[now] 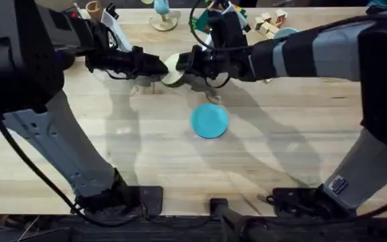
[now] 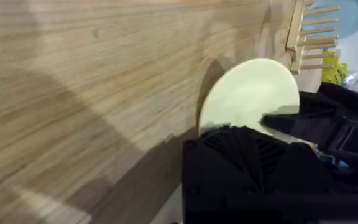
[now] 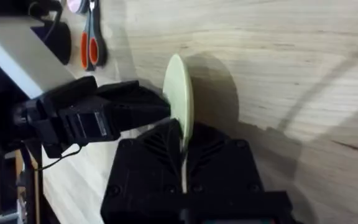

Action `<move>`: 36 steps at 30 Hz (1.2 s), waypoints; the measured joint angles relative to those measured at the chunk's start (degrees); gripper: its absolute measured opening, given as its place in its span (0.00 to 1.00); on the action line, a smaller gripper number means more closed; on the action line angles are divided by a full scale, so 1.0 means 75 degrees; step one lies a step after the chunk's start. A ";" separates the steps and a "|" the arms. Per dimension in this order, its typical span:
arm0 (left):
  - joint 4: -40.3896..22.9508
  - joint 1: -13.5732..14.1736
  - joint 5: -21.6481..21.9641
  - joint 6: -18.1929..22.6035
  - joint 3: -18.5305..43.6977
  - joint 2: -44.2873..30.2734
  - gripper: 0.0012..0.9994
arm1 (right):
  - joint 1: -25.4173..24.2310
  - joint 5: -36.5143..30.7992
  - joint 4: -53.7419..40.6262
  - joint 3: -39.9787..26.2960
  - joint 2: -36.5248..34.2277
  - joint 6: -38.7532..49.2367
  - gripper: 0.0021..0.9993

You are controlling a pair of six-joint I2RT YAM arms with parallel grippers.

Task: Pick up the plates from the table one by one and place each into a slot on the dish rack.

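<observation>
The cream-yellow plate (image 1: 174, 69) stands on edge just above the counter (image 1: 281, 148), in the upper middle of the overhead view, caught between the two sets of fingers that meet there. The right fingers (image 1: 188, 62) reach in from the right and pinch the plate's rim; in the right wrist view the plate (image 3: 180, 106) shows edge-on, a thin pale disc rising straight out of the narrow gap between that arm's black fingers (image 3: 182, 163). The left fingers (image 1: 158, 66) come in from the left and touch the same plate on its other side; in the left wrist view the plate's broad face (image 2: 247, 93) rises above the black fingers (image 2: 247, 149), but whether they are pressed on it or merely beside it I cannot tell. The turquoise plate (image 1: 209, 121) lies flat on the counter near the middle of the overhead view, below the held plate and apart from both arms. The dish rack (image 2: 308, 37) shows in the upper right of the left wrist view, its pale pegs just beyond the yellow plate's rim. A pair of orange-handled scissors (image 3: 89, 43) lies at the upper left of the right wrist view.
</observation>
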State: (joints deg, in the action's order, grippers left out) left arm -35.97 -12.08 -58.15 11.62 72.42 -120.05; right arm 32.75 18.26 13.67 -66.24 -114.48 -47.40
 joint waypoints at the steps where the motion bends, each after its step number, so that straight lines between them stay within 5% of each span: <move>1: 0.0000 -0.0004 -0.0009 0.0000 0.0003 0.0000 0.04 | 0.0004 -0.0015 -0.0003 -0.0009 0.0000 -0.0003 0.03; 14: -0.0509 0.0021 0.0375 0.0022 0.0020 0.0200 0.04 | 0.0003 -0.0037 -0.0315 -0.0009 0.0216 0.0382 0.03; 25: -0.1389 0.0196 0.1849 0.0181 -0.0029 0.3062 0.04 | -0.0821 -0.0226 -0.2915 -0.0009 0.2268 0.2129 0.03; 29: -0.1795 0.0667 0.2510 0.0205 -0.0029 0.4182 0.04 | -0.1242 -0.0264 -0.3875 -0.0009 0.3203 0.2899 0.03; 36: -0.2635 0.2011 0.3894 0.0202 -0.0029 0.5644 0.04 | -0.1968 -0.0276 -0.5699 -0.0025 0.4698 0.4126 0.03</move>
State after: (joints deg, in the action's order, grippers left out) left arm -55.73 3.00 -28.95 13.13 72.20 -77.72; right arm 17.99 16.19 -29.07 -66.43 -79.24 -16.45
